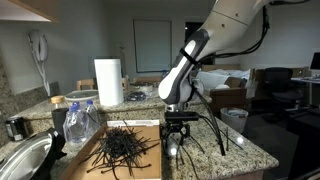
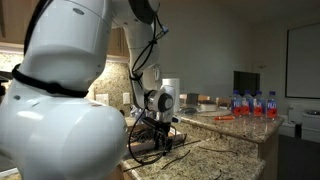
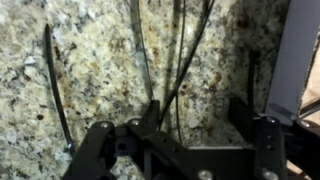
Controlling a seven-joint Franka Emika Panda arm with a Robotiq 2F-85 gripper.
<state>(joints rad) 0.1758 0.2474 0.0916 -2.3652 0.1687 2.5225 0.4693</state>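
Observation:
My gripper [image 1: 178, 141] points straight down at the speckled granite counter [image 1: 235, 150], its fingertips at or just above the stone. In the wrist view the gripper [image 3: 195, 118] stands open, and a few loose black zip ties [image 3: 178, 55] run between its fingers [image 3: 150, 115]. One more tie [image 3: 54, 85] lies off to the left and another [image 3: 252, 72] near the right finger. A large heap of black zip ties [image 1: 122, 148] lies on a brown board [image 1: 145, 168] just beside the gripper. In an exterior view the gripper [image 2: 160, 134] hangs low over the ties.
A paper towel roll [image 1: 108, 82] and a wrapped pack of water bottles [image 1: 80, 118] stand behind the heap. A metal pot lid [image 1: 22, 160] is at the counter's end. Blue-capped bottles [image 2: 250, 103] stand on the far counter. The counter edge [image 1: 262, 160] is close.

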